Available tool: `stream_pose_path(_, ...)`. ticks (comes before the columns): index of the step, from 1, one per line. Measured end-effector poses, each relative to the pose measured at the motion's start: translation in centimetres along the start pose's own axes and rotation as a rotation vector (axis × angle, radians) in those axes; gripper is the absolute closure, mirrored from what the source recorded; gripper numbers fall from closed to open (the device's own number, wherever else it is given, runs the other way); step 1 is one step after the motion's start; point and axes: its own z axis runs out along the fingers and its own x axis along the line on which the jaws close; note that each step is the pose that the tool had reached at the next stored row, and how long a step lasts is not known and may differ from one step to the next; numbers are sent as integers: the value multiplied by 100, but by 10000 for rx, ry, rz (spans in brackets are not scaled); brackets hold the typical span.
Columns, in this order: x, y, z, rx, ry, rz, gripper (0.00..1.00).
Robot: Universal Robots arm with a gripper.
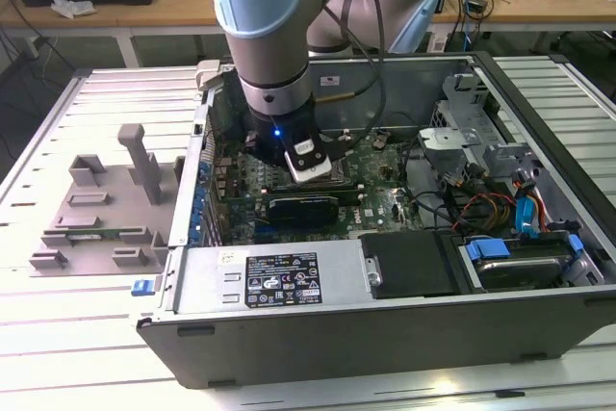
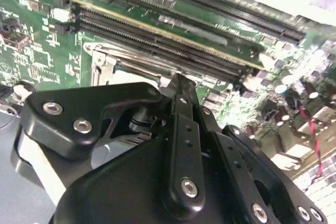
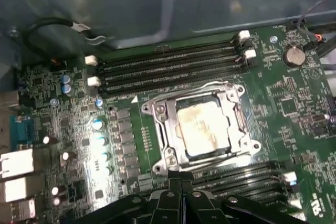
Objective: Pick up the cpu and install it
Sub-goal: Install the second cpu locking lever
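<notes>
The cpu (image 3: 202,129), a flat square chip with a stained silvery top, lies inside the metal-framed socket (image 3: 157,109) of the green motherboard (image 3: 283,103). The socket's frame looks open around it. My gripper (image 3: 181,176) hangs just above the board at the socket's near edge, its black fingers pressed together with nothing between them. In the second wrist view the gripper (image 2: 178,81) points at the socket's metal frame (image 2: 102,64). In the exterior view the arm's wrist (image 1: 289,132) stands inside the open computer case (image 1: 385,353), hiding the socket.
Black memory slots (image 3: 168,66) run along both sides of the socket. The case holds a power supply (image 1: 279,281), a black drive tray (image 1: 414,262), and blue and orange cables (image 1: 525,209) at the exterior view's right. A grey fixture (image 1: 96,209) lies on the table outside the case.
</notes>
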Motion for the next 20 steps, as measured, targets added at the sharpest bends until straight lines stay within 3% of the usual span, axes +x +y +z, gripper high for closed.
stream_pose_path(3, -54, 119, 40, 21, -2, -2, 89)
stream_pose_path(5, -231, 298, 93, 46, 28, 2, 89)
stream_pose_path(9, -275, 329, 98, 76, 42, 5, 89)
stream_pose_path(12, -278, 365, 20, 144, 28, -5, 89)
stream_pose_path(20, -277, 367, 19, 149, 29, -4, 89)
